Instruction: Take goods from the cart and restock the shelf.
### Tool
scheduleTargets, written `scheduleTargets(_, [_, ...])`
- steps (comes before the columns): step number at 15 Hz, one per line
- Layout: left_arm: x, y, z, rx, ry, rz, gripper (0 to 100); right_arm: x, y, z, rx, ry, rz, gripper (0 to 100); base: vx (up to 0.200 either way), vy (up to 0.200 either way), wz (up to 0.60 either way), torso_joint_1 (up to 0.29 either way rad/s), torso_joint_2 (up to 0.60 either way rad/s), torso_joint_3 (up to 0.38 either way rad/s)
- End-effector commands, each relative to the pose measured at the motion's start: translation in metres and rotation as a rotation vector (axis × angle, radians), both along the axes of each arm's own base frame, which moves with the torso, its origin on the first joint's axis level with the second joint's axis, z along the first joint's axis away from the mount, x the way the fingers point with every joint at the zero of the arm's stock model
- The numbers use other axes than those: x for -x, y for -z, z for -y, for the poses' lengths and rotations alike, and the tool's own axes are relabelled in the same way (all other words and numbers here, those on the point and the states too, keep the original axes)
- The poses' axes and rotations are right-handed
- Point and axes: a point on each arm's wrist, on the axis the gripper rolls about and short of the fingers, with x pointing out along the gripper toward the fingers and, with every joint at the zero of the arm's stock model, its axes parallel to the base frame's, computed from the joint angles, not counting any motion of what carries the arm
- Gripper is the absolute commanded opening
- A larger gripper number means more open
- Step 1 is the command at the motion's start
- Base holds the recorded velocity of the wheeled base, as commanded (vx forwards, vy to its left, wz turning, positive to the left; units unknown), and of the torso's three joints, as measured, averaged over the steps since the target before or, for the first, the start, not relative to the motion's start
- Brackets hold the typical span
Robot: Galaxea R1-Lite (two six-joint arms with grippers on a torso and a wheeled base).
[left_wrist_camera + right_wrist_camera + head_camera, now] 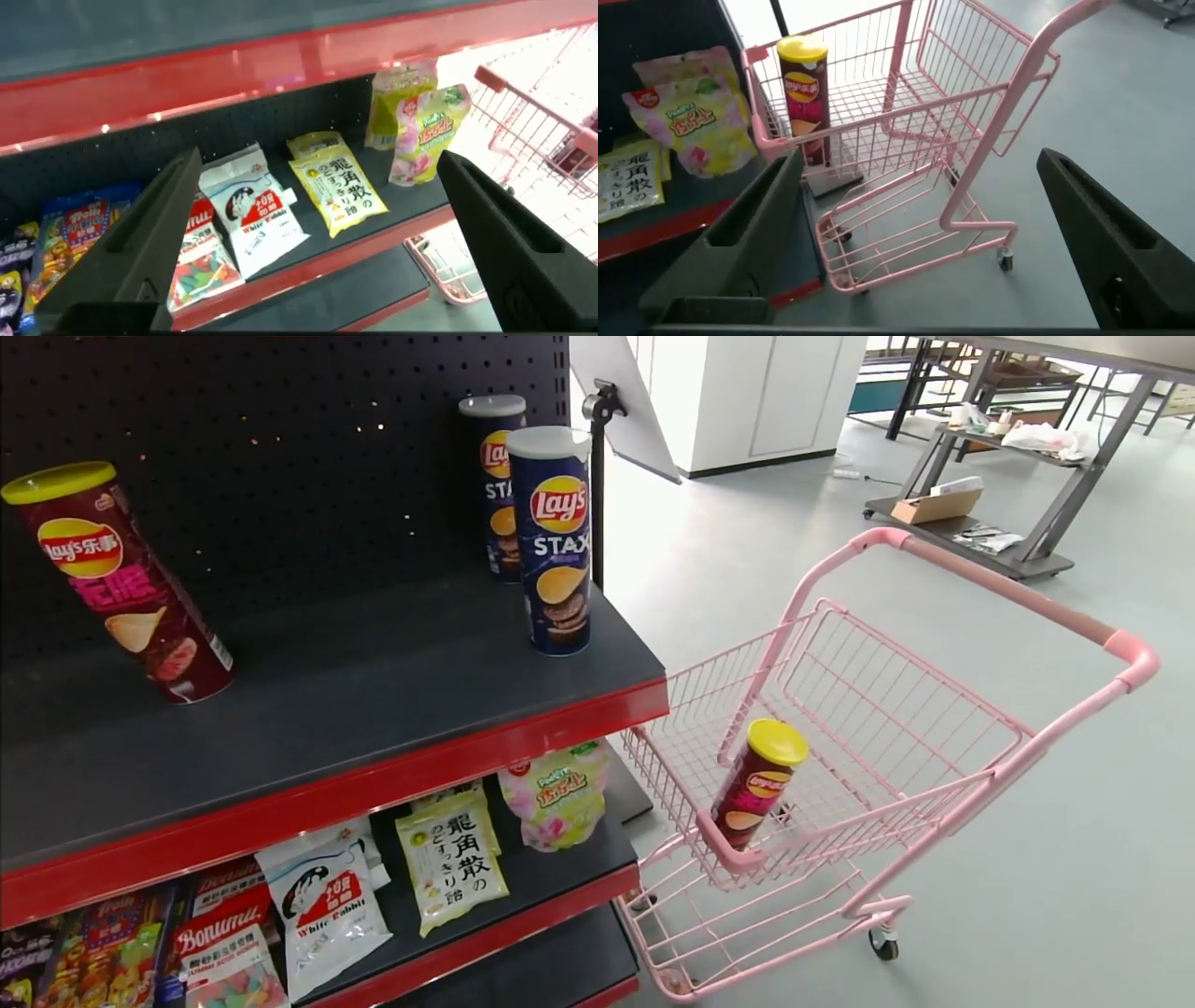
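The right gripper (919,156) is hanging wide open with nothing between its fingers, in front of the shelf's (373,700) right end and facing the cart (1008,590). The left gripper (320,159) is also gaping wide and empty, facing the shelf's lower tier under the red lip.

The cart is standing just beside the shelf's right end, its handle on the side away from the shelf. The can (754,782) is sitting inside the basket, in the corner nearest the shelf. It is resting on its base with the yellow lid pointing up, so its long axis is running close to vertical; in the head view it is leaning a little, lid away from the shelf. The basket's wire walls are closing it in on the sides, and its top half is rising above the rim.

On the shelf's top board, two blue cans are standing upright near the right end, one (555,541) at the front and one (493,476) behind it by the pegboard. A left can (121,583), red with a yellow lid, is showing tilted at the board's far left. The board between them is lying bare.

On the lower tier a white bag (252,210), a yellow bag (336,182) and a pink-green bag (416,126) are lying side by side, the last one nearest the cart. A black pole (597,476) is standing just behind the shelf's right end.
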Motion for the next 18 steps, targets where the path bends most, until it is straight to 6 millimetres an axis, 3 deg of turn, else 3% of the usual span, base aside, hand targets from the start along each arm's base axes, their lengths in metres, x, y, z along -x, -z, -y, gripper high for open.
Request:
scheduleTargets(1, [0.0,0.0,0.0,0.0,0.0,-0.001,100,0.0,0.0,0.0,0.0,0.0,0.0,100,0.0,0.0,0.0,-0.168,0.47,0.295])
scheduleTargets(12, [0.0,0.0,0.0,0.0,0.0,-0.001,100,0.0,0.0,0.0,0.003,0.0,0.0,100,0.0,0.0,0.0,-0.153,0.53,0.364])
scheduleTargets(17, [0.0,0.0,0.0,0.0,0.0,-0.001,100,0.0,-0.001,0.0,0.006,0.001,0.007,100,0.0,0.0,0.0,-0.028,0.14,0.107])
scheduleTargets(18, [0.0,0.0,0.0,0.0,-0.002,-0.001,100,0.003,-0.037,0.0,-0.019,-0.007,0.054,100,0.0,0.0,0.0,0.0,0.0,0.0])
